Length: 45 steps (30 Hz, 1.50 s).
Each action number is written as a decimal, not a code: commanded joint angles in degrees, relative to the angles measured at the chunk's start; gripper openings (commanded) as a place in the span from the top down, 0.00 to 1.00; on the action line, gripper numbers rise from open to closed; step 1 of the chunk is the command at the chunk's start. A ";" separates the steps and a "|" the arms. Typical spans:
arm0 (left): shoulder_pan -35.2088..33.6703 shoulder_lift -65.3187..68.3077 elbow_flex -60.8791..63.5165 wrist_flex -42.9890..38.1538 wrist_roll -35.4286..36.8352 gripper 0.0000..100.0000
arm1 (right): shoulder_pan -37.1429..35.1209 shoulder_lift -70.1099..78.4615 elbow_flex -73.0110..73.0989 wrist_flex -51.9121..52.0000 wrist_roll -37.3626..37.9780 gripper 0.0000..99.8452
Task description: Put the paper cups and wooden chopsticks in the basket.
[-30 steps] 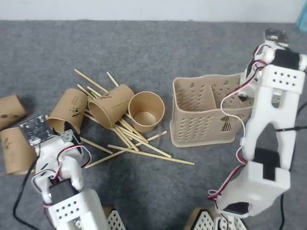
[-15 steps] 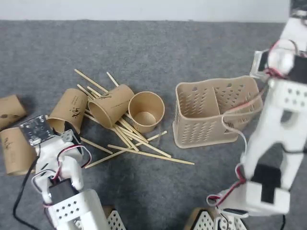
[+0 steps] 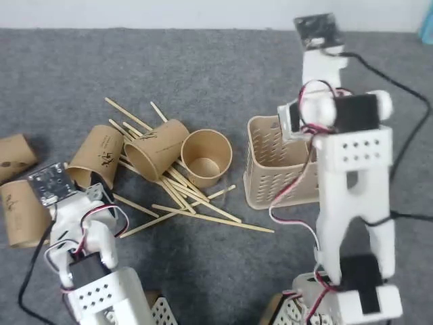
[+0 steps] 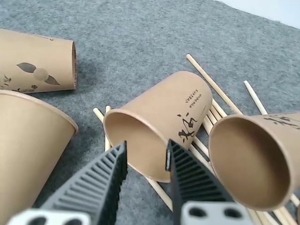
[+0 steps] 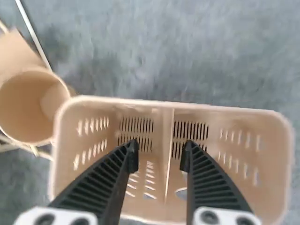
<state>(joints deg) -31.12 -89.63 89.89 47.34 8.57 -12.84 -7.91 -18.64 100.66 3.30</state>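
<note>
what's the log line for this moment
left end effector: open, at mouth of tipped paper cup | right end effector: open, above basket divider | wooden chopsticks: scattered on carpet beside basket

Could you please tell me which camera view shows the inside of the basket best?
The right wrist view: it looks down into the basket, showing the divider and both compartments. In the high view the right arm covers much of it. The left wrist view faces the paper cups instead.
</note>
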 commanded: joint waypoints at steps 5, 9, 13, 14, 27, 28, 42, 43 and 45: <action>0.09 -0.79 -0.40 -0.53 -0.62 0.86 | 0.48 9.98 2.20 1.10 2.11 0.87; 0.09 -0.79 -0.40 -0.53 -0.62 0.86 | 2.77 13.58 -0.09 -1.54 2.11 1.00; 0.09 -0.79 -0.40 -0.53 -0.62 0.86 | 5.23 14.64 -6.33 -1.10 1.58 1.00; 0.09 -0.79 -0.40 -0.53 -0.62 0.86 | 5.85 14.81 -8.26 -1.01 1.41 0.99; 0.09 -0.79 -0.40 -0.53 -0.62 0.86 | 7.78 28.26 -32.44 -0.84 -4.48 0.99; 0.09 -0.79 -0.40 -0.53 -0.62 0.86 | 7.78 29.76 -33.93 -0.57 -4.48 0.99; 0.09 -0.79 -0.40 -0.62 -0.62 0.86 | 3.91 31.52 -28.84 2.51 -1.67 0.80; 0.09 -0.79 -0.40 -0.62 -0.62 0.86 | 3.03 30.81 -27.08 2.51 -1.58 0.81; 0.09 -0.79 -0.40 -0.62 -0.62 0.86 | 1.19 29.67 -23.21 2.51 -1.58 0.82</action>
<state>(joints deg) -31.12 -89.63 89.89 47.34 8.57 -7.74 24.18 -46.95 100.66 0.31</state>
